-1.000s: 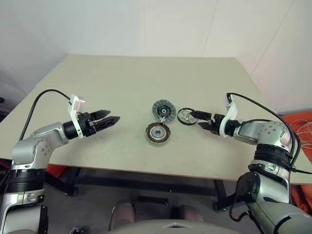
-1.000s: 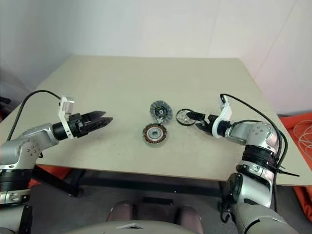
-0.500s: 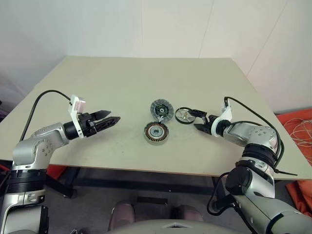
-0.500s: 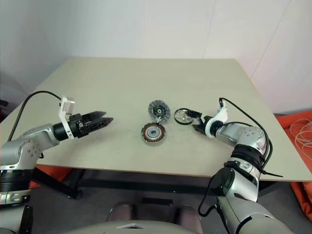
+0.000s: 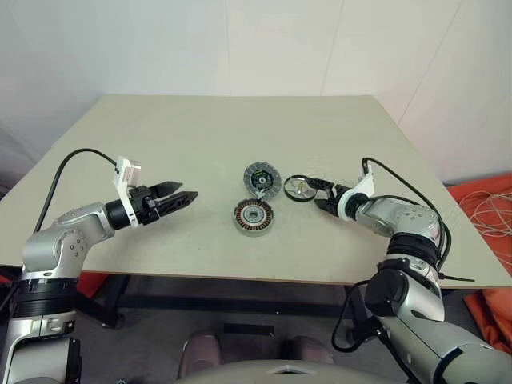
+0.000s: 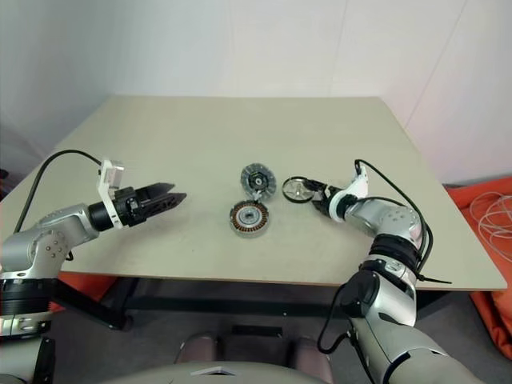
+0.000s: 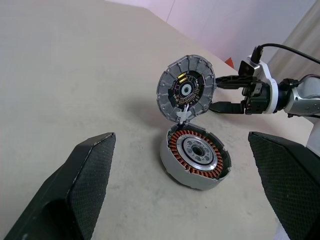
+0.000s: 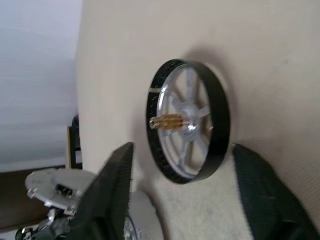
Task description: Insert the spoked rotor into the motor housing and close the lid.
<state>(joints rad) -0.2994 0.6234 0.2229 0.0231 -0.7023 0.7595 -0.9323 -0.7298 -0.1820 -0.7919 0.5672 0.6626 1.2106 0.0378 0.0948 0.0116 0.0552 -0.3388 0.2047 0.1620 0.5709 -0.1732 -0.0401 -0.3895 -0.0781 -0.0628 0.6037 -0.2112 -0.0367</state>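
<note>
Right pincer [image 5: 318, 192] straddles the spoked rotor [image 5: 300, 188] with fingers apart, not clamped; left pincer [image 5: 182, 198] hangs open, well apart

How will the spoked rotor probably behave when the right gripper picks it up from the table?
The spoked rotor looks like rigid metal, so it should keep its shape under the right gripper's fingers. Its smooth, round black rim may slip between them, or roll if it lands on edge. The small brass pinion at its hub sticks out and could catch on something.
</note>
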